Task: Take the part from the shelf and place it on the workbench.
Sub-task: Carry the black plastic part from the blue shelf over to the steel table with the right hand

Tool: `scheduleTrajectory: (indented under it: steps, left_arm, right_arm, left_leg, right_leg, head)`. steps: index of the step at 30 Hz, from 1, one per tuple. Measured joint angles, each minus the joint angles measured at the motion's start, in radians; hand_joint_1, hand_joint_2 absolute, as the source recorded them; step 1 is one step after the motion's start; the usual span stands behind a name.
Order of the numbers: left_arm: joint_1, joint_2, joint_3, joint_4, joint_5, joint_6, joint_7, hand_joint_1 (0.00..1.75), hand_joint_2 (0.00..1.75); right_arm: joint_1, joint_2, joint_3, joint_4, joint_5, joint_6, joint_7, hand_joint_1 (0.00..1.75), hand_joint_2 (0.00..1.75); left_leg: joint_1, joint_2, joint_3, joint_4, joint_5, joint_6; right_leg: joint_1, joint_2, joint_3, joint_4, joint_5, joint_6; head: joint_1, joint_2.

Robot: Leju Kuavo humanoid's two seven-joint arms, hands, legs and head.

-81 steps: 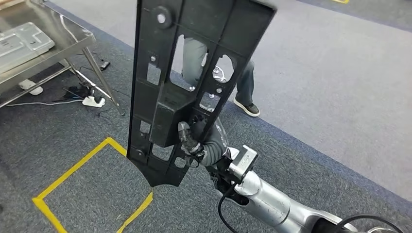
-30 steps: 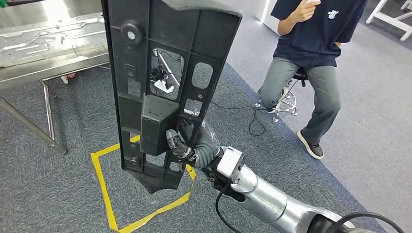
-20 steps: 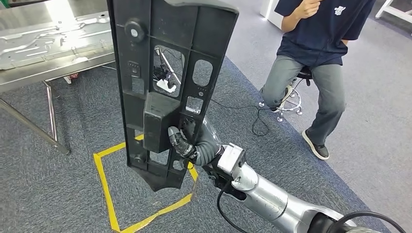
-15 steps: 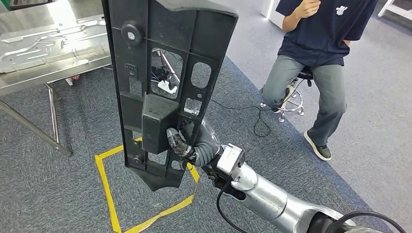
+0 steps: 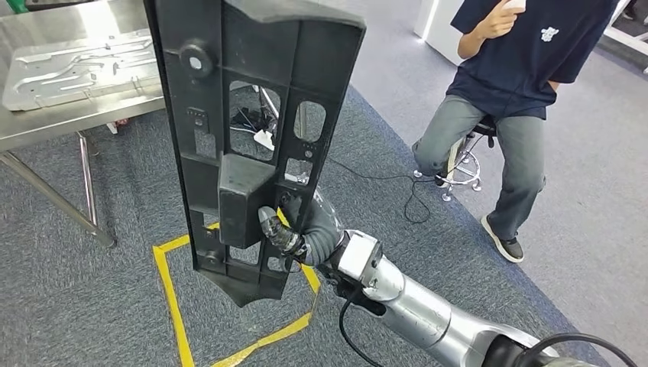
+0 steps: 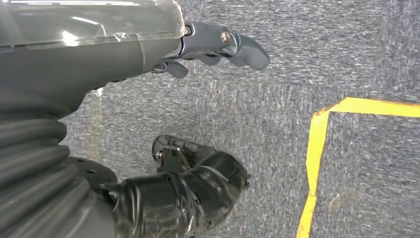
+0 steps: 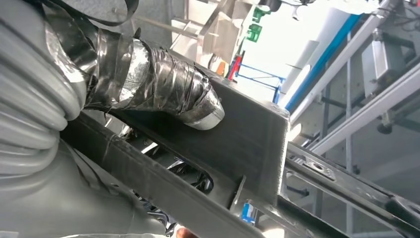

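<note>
Gripping tall black part (image 5: 252, 130) low down with right robot hand (image 5: 294, 233); left robot hand (image 6: 218, 44) hanging empty, fingers apart. Risking top-heavy tipping, clipping counter (image 5: 46, 115) edge beyond.

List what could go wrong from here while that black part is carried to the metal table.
1. The right hand grips the tall black part low down, near its boxy block; top-heavy, it may tip or slip from the fingers.
2. A seated person is close by; a swing could hit them.
3. The part hides much of the metal table, so placing may be misjudged.
</note>
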Motion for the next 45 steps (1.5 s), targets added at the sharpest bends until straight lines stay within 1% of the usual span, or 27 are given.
scheduleTrajectory:
  steps: [1, 3, 5, 7, 10, 12, 14, 15, 16, 18, 19, 20, 21, 23, 25, 27, 29, 30, 31, 32, 34, 36, 38, 40, 42, 44, 45]
  left_arm:
    - [0.001, 0.000, 0.000, 0.000, -0.001, -0.001, 0.000, 0.00, 1.75]
    - [0.004, 0.000, -0.001, 0.000, -0.005, -0.008, 0.000, 0.00, 1.75]
    - [0.002, 0.000, -0.004, 0.000, -0.009, -0.016, 0.000, 0.00, 1.75]
    - [0.001, 0.000, -0.011, 0.000, -0.011, -0.021, 0.000, 0.00, 1.75]
    - [0.002, 0.003, -0.016, 0.000, -0.013, -0.025, 0.000, 0.00, 1.75]
    - [0.003, 0.003, -0.016, 0.000, -0.016, -0.027, 0.000, 0.00, 1.75]
    - [0.005, 0.003, -0.017, 0.000, -0.016, -0.027, 0.000, 0.00, 1.75]
    - [0.008, 0.003, -0.018, 0.000, -0.016, -0.027, 0.000, 0.00, 1.75]
    - [0.011, 0.003, -0.018, 0.000, -0.016, -0.027, 0.000, 0.00, 1.75]
    - [0.012, 0.003, -0.018, 0.000, -0.016, -0.028, 0.000, 0.00, 1.75]
    - [0.012, 0.003, -0.018, 0.000, -0.016, -0.029, 0.000, 0.00, 1.75]
    - [0.010, 0.003, -0.020, 0.000, -0.016, -0.029, 0.000, 0.00, 1.75]
    - [0.009, 0.003, -0.023, 0.000, -0.016, -0.029, 0.000, 0.00, 1.75]
    - [0.009, 0.004, -0.030, 0.000, -0.016, -0.030, 0.000, 0.00, 1.75]
    - [0.011, 0.005, -0.033, 0.000, -0.017, -0.031, 0.000, 0.00, 1.75]
    - [0.010, 0.005, -0.036, 0.000, -0.019, -0.033, 0.000, 0.00, 1.75]
    - [0.009, 0.005, -0.040, 0.000, -0.019, -0.035, 0.000, 0.00, 1.75]
    - [0.011, 0.005, -0.042, 0.000, -0.019, -0.035, 0.000, 0.00, 1.75]
    - [0.012, 0.005, -0.042, 0.000, -0.019, -0.035, 0.000, 0.00, 1.75]
    - [0.014, 0.005, -0.042, 0.000, -0.019, -0.036, 0.000, 0.00, 1.75]
    - [0.015, 0.005, -0.043, 0.000, -0.019, -0.037, 0.000, 0.00, 1.75]
    - [0.013, 0.005, -0.043, 0.000, -0.018, -0.037, 0.000, 0.00, 1.75]
    - [0.011, 0.006, -0.044, 0.000, -0.018, -0.037, 0.000, 0.00, 1.75]
    - [0.011, 0.007, -0.044, 0.000, -0.018, -0.037, -0.001, 0.00, 1.75]
    - [0.010, 0.008, -0.045, 0.000, -0.017, -0.036, -0.001, 0.00, 1.75]
    - [0.010, 0.008, -0.048, 0.000, -0.016, -0.036, 0.000, 0.00, 1.75]
    - [0.012, 0.008, -0.049, 0.000, -0.016, -0.036, 0.000, 0.00, 1.75]
  right_arm:
    - [0.001, -0.001, 0.000, 0.000, 0.001, -0.001, 0.002, 1.75, 1.75]
    - [0.002, -0.004, 0.000, 0.000, 0.008, -0.006, 0.007, 1.75, 1.75]
    - [0.003, -0.007, 0.000, -0.003, 0.016, -0.012, 0.013, 1.75, 1.75]
    - [0.007, -0.009, 0.000, -0.008, 0.020, -0.016, 0.018, 1.75, 1.75]
    - [0.016, -0.013, 0.000, -0.017, 0.029, -0.021, 0.024, 1.75, 1.75]
    - [0.019, -0.014, 0.000, -0.021, 0.032, -0.024, 0.026, 1.75, 1.75]
    - [0.024, -0.014, 0.000, -0.023, 0.032, -0.027, 0.027, 1.75, 1.75]
    - [0.028, -0.014, 0.000, -0.023, 0.032, -0.028, 0.028, 1.75, 1.75]
    - [0.031, -0.014, 0.000, -0.023, 0.032, -0.028, 0.028, 1.75, 1.75]
    - [0.033, -0.015, 0.000, -0.024, 0.032, -0.028, 0.028, 1.75, 1.75]
    - [0.032, -0.016, 0.000, -0.025, 0.032, -0.028, 0.028, 1.75, 1.75]
    - [0.032, -0.017, 0.000, -0.027, 0.032, -0.028, 0.028, 1.75, 1.75]
    - [0.032, -0.018, 0.000, -0.028, 0.033, -0.028, 0.028, 1.75, 1.75]
    - [0.033, -0.020, 0.000, -0.032, 0.033, -0.028, 0.030, 1.75, 1.75]
    - [0.034, -0.022, 0.000, -0.035, 0.034, -0.029, 0.031, 1.75, 1.75]
    - [0.034, -0.026, 0.000, -0.038, 0.035, -0.031, 0.033, 1.75, 1.75]
    - [0.038, -0.029, 0.000, -0.039, 0.036, -0.032, 0.035, 1.75, 1.75]
    - [0.040, -0.030, 0.000, -0.039, 0.037, -0.032, 0.036, 1.75, 1.75]
    - [0.042, -0.031, 0.000, -0.039, 0.037, -0.032, 0.037, 1.75, 1.75]
    - [0.043, -0.031, 0.000, -0.039, 0.037, -0.032, 0.038, 1.75, 1.75]
    - [0.044, -0.034, 0.000, -0.039, 0.037, -0.032, 0.039, 1.75, 1.75]
    - [0.045, -0.036, 0.000, -0.040, 0.037, -0.032, 0.040, 1.75, 1.75]
    - [0.048, -0.038, 0.000, -0.043, 0.038, -0.031, 0.041, 1.75, 1.75]
    - [0.049, -0.039, 0.000, -0.046, 0.038, -0.032, 0.040, 1.75, 1.75]
    - [0.049, -0.039, 0.000, -0.048, 0.037, -0.032, 0.040, 1.75, 1.75]
    - [0.050, -0.039, 0.000, -0.048, 0.037, -0.031, 0.040, 1.75, 1.75]
    - [0.051, -0.039, 0.000, -0.048, 0.037, -0.031, 0.040, 1.75, 1.75]
  left_leg:
    - [-0.002, -0.001, 0.007, 0.002, -0.006, 0.001]
    - [-0.006, -0.003, 0.022, 0.004, -0.022, -0.001]
    - [-0.009, -0.005, 0.033, 0.006, -0.036, -0.008]
    - [-0.011, -0.005, 0.038, 0.001, -0.043, -0.018]
    - [-0.011, -0.002, 0.039, 0.023, -0.064, -0.034]
    - [-0.007, 0.000, -0.014, 0.126, -0.103, -0.046]
    - [-0.001, 0.001, -0.103, 0.254, -0.133, -0.053]
    - [0.001, 0.001, -0.133, 0.284, -0.124, -0.056]
    - [0.003, 0.001, -0.144, 0.273, -0.093, -0.057]
    - [0.005, 0.002, -0.114, 0.154, 0.006, -0.054]
    - [0.003, 0.002, -0.089, 0.092, 0.039, -0.050]
    - [0.000, 0.002, -0.066, 0.045, 0.051, -0.044]
    - [-0.004, 0.002, -0.052, 0.019, 0.048, -0.037]
    - [-0.007, 0.000, -0.033, 0.003, 0.029, -0.023]
    - [-0.005, -0.001, -0.013, -0.006, 0.021, -0.009]
    - [-0.004, -0.002, 0.008, -0.012, 0.009, 0.002]
    - [-0.006, -0.002, 0.026, -0.012, -0.008, 0.008]
    - [-0.007, -0.003, 0.037, -0.012, -0.018, 0.008]
    - [-0.007, -0.004, 0.050, -0.011, -0.029, 0.008]
    - [-0.008, -0.004, 0.065, -0.011, -0.040, 0.008]
    - [-0.008, -0.006, 0.095, -0.009, -0.064, 0.002]
    - [-0.009, -0.008, 0.107, -0.011, -0.084, -0.009]
    - [-0.009, -0.008, 0.115, -0.010, -0.090, -0.020]
    - [-0.007, -0.006, 0.112, 0.021, -0.088, -0.029]
    - [-0.003, -0.003, 0.059, 0.111, -0.099, -0.039]
    - [0.001, -0.001, -0.023, 0.218, -0.146, -0.050]
    - [0.004, 0.000, -0.057, 0.245, -0.173, -0.054]
  right_leg:
    - [0.002, 0.000, 0.000, -0.024, 0.031, -0.004]
    - [0.007, 0.000, 0.051, -0.155, 0.112, -0.017]
    - [0.013, 0.000, 0.101, -0.261, 0.145, -0.027]
    - [0.017, 0.002, 0.114, -0.283, 0.136, -0.032]
    - [0.006, 0.005, 0.140, -0.299, 0.129, -0.043]
    - [0.002, 0.003, 0.160, -0.307, 0.120, -0.048]
    - [0.002, 0.002, 0.175, -0.308, 0.106, -0.049]
    - [0.002, 0.003, 0.184, -0.308, 0.097, -0.049]
    - [0.002, 0.004, 0.195, -0.308, 0.088, -0.048]
    - [0.001, 0.005, 0.221, -0.308, 0.068, -0.043]
    - [0.002, 0.006, 0.230, -0.309, 0.058, -0.038]
    - [0.003, 0.006, 0.237, -0.310, 0.050, -0.031]
    - [0.003, 0.006, 0.244, -0.312, 0.044, -0.025]
    - [0.002, 0.006, 0.253, -0.307, 0.045, -0.012]
    - [0.001, 0.005, 0.234, -0.260, 0.053, -0.004]
    - [0.000, 0.005, 0.163, -0.153, 0.041, 0.000]
    - [0.002, 0.005, 0.073, -0.049, -0.005, 0.002]
    - [0.002, 0.005, 0.042, -0.028, -0.023, 0.002]
    - [0.002, 0.005, 0.027, -0.038, -0.023, 0.001]
    - [0.002, 0.005, 0.029, -0.079, -0.001, -0.003]
    - [0.006, 0.005, 0.055, -0.203, 0.098, -0.012]
    - [0.014, 0.006, 0.075, -0.274, 0.161, -0.021]
    - [0.017, 0.007, 0.086, -0.285, 0.159, -0.031]
    - [0.013, 0.007, 0.108, -0.295, 0.154, -0.043]
    - [0.010, 0.006, 0.131, -0.301, 0.142, -0.052]
    - [0.011, 0.006, 0.148, -0.302, 0.125, -0.056]
    - [0.011, 0.006, 0.158, -0.302, 0.115, -0.056]
  head:
    - [0.000, 0.000]
    - [0.000, 0.000]
    - [-0.001, 0.000]
    - [-0.001, 0.000]
    - [-0.003, 0.000]
    - [-0.006, 0.000]
    - [-0.006, 0.000]
    - [-0.006, 0.000]
    - [-0.006, 0.000]
    - [-0.006, 0.000]
    - [-0.007, 0.000]
    - [-0.007, 0.000]
    - [-0.008, 0.000]
    - [-0.008, 0.000]
    - [-0.007, 0.000]
    - [-0.005, 0.000]
    - [-0.004, 0.000]
    - [-0.004, 0.000]
    - [-0.004, 0.000]
    - [-0.004, 0.000]
    - [-0.005, 0.000]
    - [-0.007, 0.000]
    - [-0.008, 0.000]
    - [-0.008, 0.000]
    - [-0.008, 0.000]
    - [-0.009, 0.000]
    - [-0.009, 0.000]
